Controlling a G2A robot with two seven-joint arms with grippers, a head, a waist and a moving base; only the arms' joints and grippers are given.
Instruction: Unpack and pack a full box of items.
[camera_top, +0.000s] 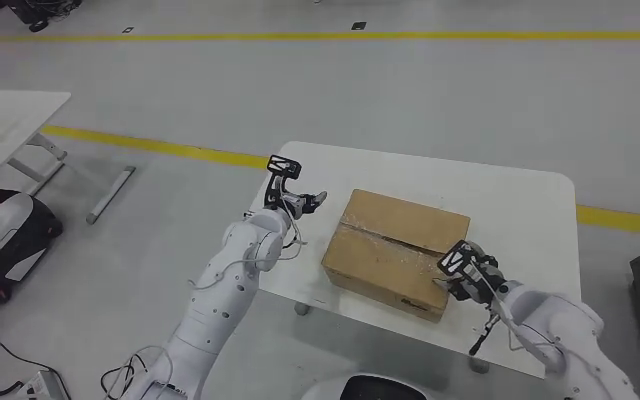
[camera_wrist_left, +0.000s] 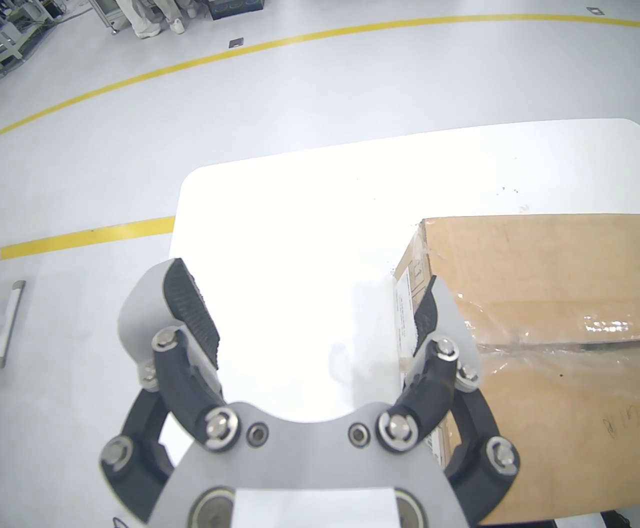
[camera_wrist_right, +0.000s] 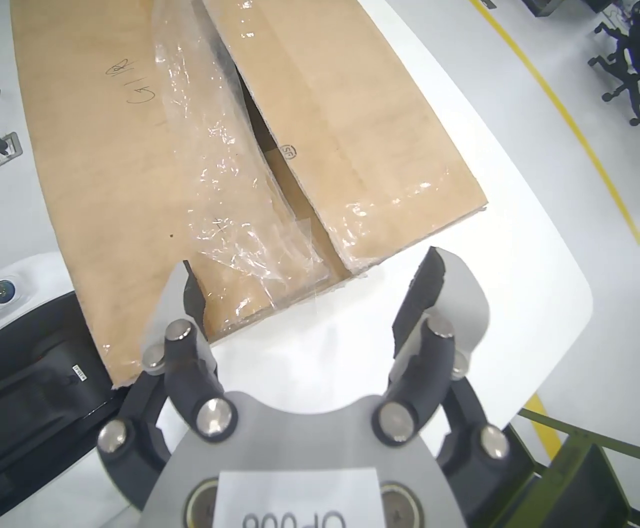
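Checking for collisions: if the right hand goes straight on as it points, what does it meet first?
Likely the near end of the brown cardboard box, at its taped flap seam; the open right hand points straight at it, though depth is unclear.

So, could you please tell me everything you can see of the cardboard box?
The cardboard box is brown and rectangular, sitting flat on the white table. Its two top flaps are folded down, with a dark gap along the seam. Crinkled clear tape, partly torn, lies along that seam. One flap bears handwriting; one end wall carries a white label. The left end effector and right end effector hang open at opposite ends; contact is unclear.
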